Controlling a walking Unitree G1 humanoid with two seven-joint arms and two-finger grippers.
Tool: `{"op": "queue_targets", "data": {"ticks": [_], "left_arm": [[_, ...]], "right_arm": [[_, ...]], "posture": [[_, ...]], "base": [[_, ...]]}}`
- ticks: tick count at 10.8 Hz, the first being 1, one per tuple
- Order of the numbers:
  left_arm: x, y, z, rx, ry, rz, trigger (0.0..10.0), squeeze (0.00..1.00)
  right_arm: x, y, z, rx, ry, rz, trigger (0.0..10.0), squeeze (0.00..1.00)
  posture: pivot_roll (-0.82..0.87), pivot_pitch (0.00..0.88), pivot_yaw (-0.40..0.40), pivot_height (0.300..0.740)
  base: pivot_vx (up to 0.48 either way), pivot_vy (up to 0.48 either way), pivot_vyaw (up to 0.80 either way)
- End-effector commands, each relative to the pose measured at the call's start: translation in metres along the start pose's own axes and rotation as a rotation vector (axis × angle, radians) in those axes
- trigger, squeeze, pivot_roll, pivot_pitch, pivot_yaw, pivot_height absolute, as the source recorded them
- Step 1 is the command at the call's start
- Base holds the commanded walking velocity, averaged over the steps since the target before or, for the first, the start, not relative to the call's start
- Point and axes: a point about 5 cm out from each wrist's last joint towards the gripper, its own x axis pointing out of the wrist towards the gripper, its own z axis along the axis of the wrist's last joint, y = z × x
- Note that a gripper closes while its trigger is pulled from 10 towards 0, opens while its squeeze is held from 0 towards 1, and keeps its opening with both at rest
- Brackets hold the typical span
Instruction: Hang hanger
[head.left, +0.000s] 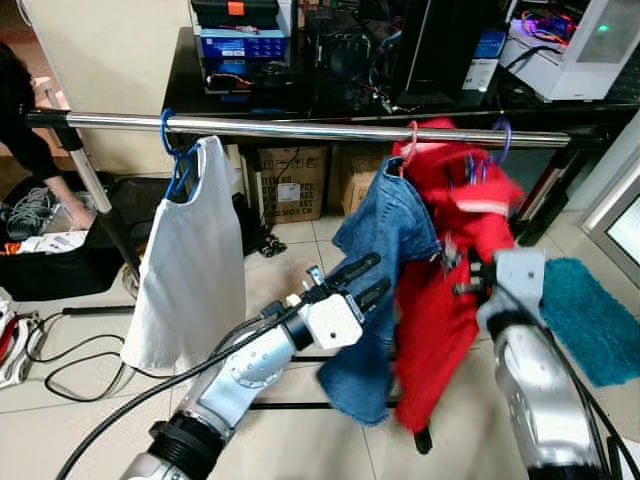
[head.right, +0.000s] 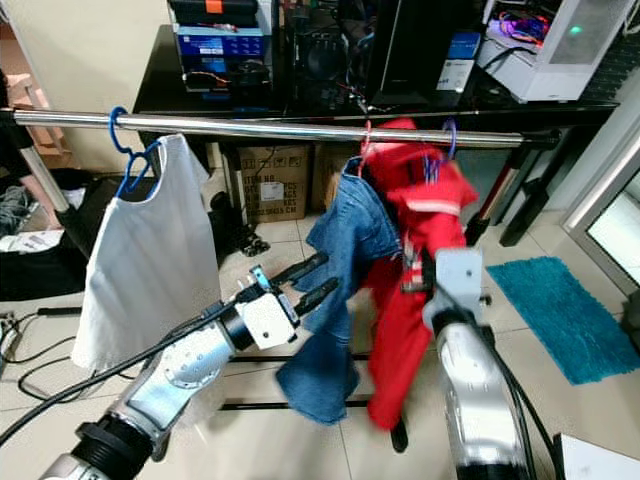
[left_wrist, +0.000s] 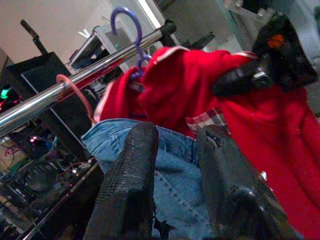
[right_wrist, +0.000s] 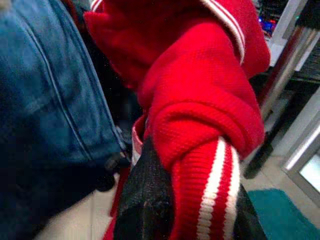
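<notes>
Hanger (head.left: 500, 140) hook, purple, is held up in front of the steel rail (head.left: 300, 128) under a red garment (head.left: 450, 260); right gripper (right_wrist: 165, 200) pinches its striped cuff, left gripper (head.left: 362, 278) hovers open, empty; keep hold, as the hook is not yet seated

I see a shiny metal rail (head.left: 330, 130), smooth and bright. The red top (right_wrist: 200, 125) is soft knit cloth with ribbed white stripes on the cuff. The jeans (head.left: 385, 240) are rough blue denim with stitched seams. The white dress (head.left: 190, 260) is thin, plain cloth. The blue hanger (head.left: 180, 160) looks like smooth plastic. My left hand's fingers (left_wrist: 125, 195) are matt, bumpy black.
</notes>
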Motion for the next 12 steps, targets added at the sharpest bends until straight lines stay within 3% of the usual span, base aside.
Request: {"op": "queue_targets", "data": {"ticks": [1, 2, 3, 5, 7, 9, 11, 12], "left_arm": [[0.003, -0.001, 0.001, -0.007, -0.013, -0.017, 10.0, 0.00], [0.003, 0.000, 0.000, -0.032, -0.009, 0.004, 10.0, 0.00], [0.003, 0.003, 0.001, -0.098, -0.006, 0.066, 10.0, 0.00], [-0.001, 0.007, 0.003, -0.206, -0.008, 0.161, 10.0, 0.00], [-0.021, 0.015, -0.003, -0.366, 0.036, 0.336, 10.0, 0.00], [-0.033, 0.016, -0.002, -0.378, 0.051, 0.375, 10.0, 0.00], [-0.046, 0.017, -0.002, -0.464, 0.083, 0.499, 10.0, 0.00], [-0.053, 0.011, -0.003, -0.475, 0.117, 0.500, 10.0, 0.00]], "right_arm": [[-0.003, -0.004, 0.010, -0.034, -0.065, -0.003, 0.0, 0.00], [-0.011, -0.008, 0.003, -0.059, -0.049, -0.005, 6.8, 0.00], [-0.015, -0.009, 0.002, -0.073, -0.064, 0.007, 10.0, 0.00], [-0.024, -0.009, 0.006, -0.057, -0.121, 0.022, 10.0, 0.00], [-0.046, -0.001, 0.008, -0.002, -0.179, 0.046, 10.0, 0.00], [-0.061, 0.005, 0.003, 0.002, -0.173, 0.042, 10.0, 0.00], [-0.078, 0.008, 0.000, -0.004, -0.154, 0.067, 10.0, 0.00], [-0.086, 0.009, 0.002, -0.017, -0.167, 0.090, 10.0, 0.00]], "posture": [[0.05, 0.035, -0.027, 0.740], [0.05, 0.038, -0.036, 0.740], [0.05, 0.043, -0.035, 0.740], [0.05, 0.050, -0.029, 0.740], [0.05, 0.077, 0.003, 0.740], [0.05, 0.091, 0.000, 0.740], [0.05, 0.092, -0.013, 0.740], [0.04, 0.092, -0.014, 0.740]], "base": [[0.000, 0.000, 0.00], [0.000, 0.000, 0.00], [0.000, 0.000, 0.00], [0.000, 0.000, 0.00], [0.000, 0.000, 0.00], [0.000, 0.000, 0.00], [0.000, 0.000, 0.00], [0.000, 0.000, 0.00]]}}
